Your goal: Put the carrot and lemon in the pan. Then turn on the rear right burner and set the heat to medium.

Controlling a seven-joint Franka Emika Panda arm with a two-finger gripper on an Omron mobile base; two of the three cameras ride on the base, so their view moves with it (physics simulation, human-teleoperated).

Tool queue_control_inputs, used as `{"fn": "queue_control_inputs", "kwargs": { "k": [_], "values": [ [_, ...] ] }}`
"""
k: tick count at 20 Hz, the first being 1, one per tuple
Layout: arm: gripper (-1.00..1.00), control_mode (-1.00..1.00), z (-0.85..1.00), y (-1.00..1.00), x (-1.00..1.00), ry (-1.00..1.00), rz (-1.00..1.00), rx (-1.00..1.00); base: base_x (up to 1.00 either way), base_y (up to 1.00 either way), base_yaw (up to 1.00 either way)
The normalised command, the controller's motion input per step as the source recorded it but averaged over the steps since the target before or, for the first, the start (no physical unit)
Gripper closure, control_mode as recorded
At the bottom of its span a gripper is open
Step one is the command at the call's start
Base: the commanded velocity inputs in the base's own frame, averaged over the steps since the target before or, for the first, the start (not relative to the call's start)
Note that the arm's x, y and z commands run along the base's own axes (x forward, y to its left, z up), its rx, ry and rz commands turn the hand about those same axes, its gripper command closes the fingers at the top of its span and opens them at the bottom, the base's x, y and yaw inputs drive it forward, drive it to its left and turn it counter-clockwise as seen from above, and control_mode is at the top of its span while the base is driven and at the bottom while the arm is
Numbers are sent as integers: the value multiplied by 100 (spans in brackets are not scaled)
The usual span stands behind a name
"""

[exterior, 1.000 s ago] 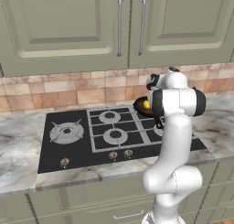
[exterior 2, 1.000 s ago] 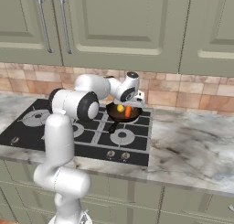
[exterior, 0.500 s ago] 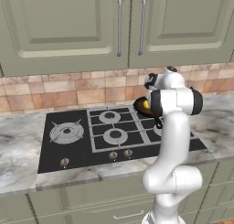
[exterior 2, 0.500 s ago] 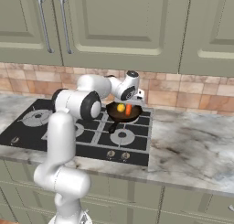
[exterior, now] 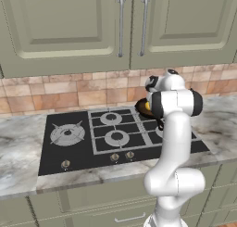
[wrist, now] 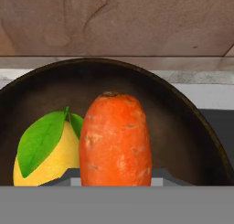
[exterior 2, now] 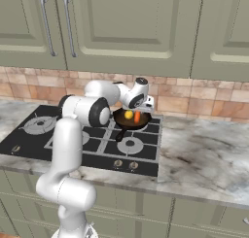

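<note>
Two items share the small round dark frying pan [exterior 2: 131,120], which sits on the rear right of the black cooktop [exterior: 74,149]: the tapered orange carrot [wrist: 115,138] and the round yellow lemon with green leaves [wrist: 48,150]. In my hand view the carrot rises straight up from between my finger tips, its blunt top pointing toward the pan's far rim, with the lemon just beside it and touching it on one side. My two-finger gripper [exterior 2: 137,116] hangs over the pan, close in front of the brick backsplash [exterior: 60,91]. My jaws stand narrow and, as far as I can judge, they are clamped on the carrot's lower end; the tips themselves are hidden behind it.

I judge the carrot is held low inside the pan because this is the placing step: the lemon already lies in, and the carrot needs only to be let go. Whether it already rests on the pan floor I cannot tell. The knobs [exterior: 120,156] along the cooktop's front edge are well apart from me, and the burner step is not yet done.
</note>
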Motion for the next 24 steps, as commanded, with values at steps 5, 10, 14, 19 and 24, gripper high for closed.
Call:
{"fn": "queue_control_inputs", "kwargs": {
  "k": [5, 10, 14, 19, 24],
  "values": [
    [100, -100, -12, 0, 0, 0, 0, 0, 0, 0, 0],
    [-100, -100, 0, 0, 0, 0, 0, 0, 0, 0, 0],
    [-100, -100, 0, 0, 0, 0, 0, 0, 0, 0, 0],
    [-100, -100, 0, 0, 0, 0, 0, 0, 0, 0, 0],
    [-100, -100, 14, 0, -14, -1, 0, 0, 0, 0, 0]
  ]
}}
